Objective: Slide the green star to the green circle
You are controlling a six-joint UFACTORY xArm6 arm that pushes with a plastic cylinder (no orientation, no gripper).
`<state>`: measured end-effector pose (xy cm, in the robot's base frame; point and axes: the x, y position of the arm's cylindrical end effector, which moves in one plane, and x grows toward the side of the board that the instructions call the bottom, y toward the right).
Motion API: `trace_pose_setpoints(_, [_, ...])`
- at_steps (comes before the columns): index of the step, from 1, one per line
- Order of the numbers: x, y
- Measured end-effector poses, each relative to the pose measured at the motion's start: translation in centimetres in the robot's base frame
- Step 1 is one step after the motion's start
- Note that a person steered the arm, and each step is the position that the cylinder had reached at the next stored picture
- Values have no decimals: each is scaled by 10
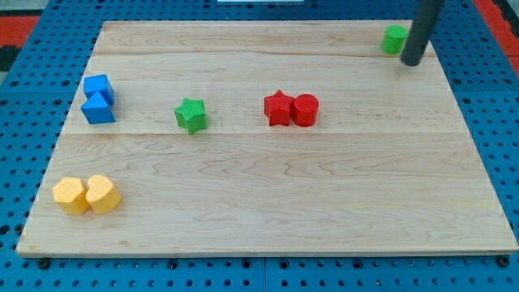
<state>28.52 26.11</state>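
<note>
Our arm carries no pincer, so there is no open or closed state to report; it ends in a dark rod, and my tip (411, 62) rests on the board at the view's top right, just beside the green circle (394, 39), on its right side. Whether the two touch cannot be told.

The green star (191, 114) sits left of centre, well apart from the tip and from the circle. The red star (278, 108) and the red cylinder (306, 110), touching each other, lie close under the straight line from the green star to its target.

To do the step well, we judge that the tip should first travel round to the star's lower-left side, then push up and to the right. We should keep contact centred on the star so it does not spin off, and steer above the red pair.

The surface is a pale wooden board (268, 211), flat and bare between the blocks. Two blue blocks (98, 98) stand at the left edge and two yellow blocks (87, 195) at the lower left, both clear of the path. The board lies on a blue perforated base (24, 73).
</note>
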Motion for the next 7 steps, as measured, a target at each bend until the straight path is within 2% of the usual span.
trace_pose_setpoints(1, [-26,-6])
trace_pose_setpoints(2, [-29,-51])
trace_pose_setpoints(3, [16,-72])
trace_pose_setpoints(5, [175,-113])
trace_pose_setpoints(7, [155,-297])
